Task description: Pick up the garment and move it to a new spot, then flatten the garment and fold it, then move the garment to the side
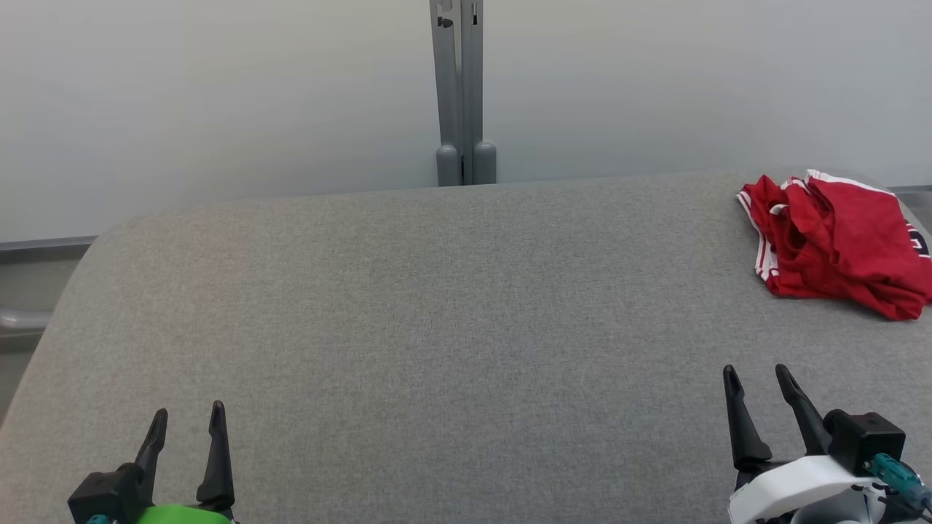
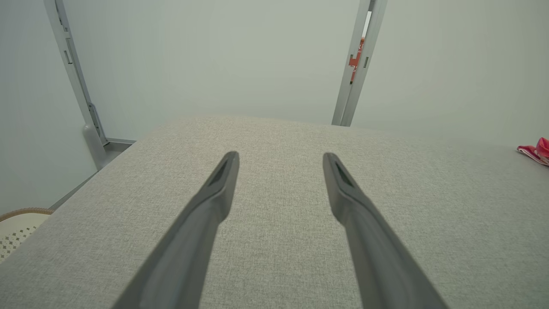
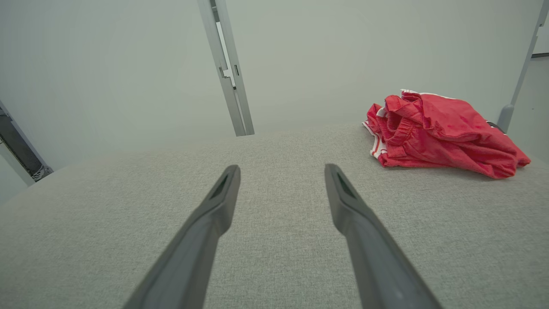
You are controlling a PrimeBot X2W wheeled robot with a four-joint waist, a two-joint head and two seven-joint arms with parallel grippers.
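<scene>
The red shorts (image 1: 837, 244) lie in a crumpled heap at the far right of the grey fabric tabletop (image 1: 451, 306), close to its back edge and running up to the right border of the head view. White stripes trim the hems, and in the right wrist view a gathered elastic waistband faces the camera on the heap's left side.

The left pincer (image 1: 188, 411) sits at the near left of the tabletop, its 2 dark fingers spread apart with nothing between them; the left wrist view shows bare grey fabric in the gap. It is well apart from the shorts, which appear as a small red sliver at that view's right edge.

The right pincer (image 1: 756, 372) is at the near right, fingers likewise parted and gripping nothing. The shorts lie ahead of it and a little to its right, not touching it, with a strip of bare fabric between fingertips and cloth.

Behind the tabletop stands a pale partition wall (image 1: 218, 94) joined at the middle by a grey upright post (image 1: 460, 94). At the lower left of the left wrist view, a woven rim (image 2: 21, 212) shows below the tabletop's edge.
</scene>
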